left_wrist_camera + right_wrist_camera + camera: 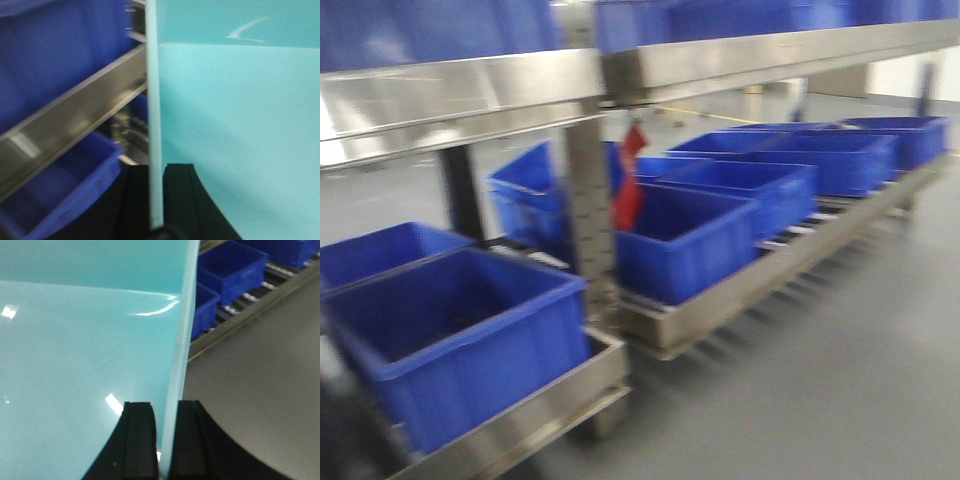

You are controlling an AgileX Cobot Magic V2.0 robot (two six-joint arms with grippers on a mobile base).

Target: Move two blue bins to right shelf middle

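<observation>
The left gripper (156, 202) and right gripper (162, 440) each have jaws nearly closed, pinching a wall of the pale blue bin (240, 125), which fills the left wrist view's 3 o'clock side and the right's 9 o'clock side.

No lettering, label, brand, number or sign is legible anywhere in these blurred views.

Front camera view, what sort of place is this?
Probably a warehouse or factory storeroom: long stainless-steel racks, rows of identical dark blue bins on them, and a bare grey floor.
</observation>
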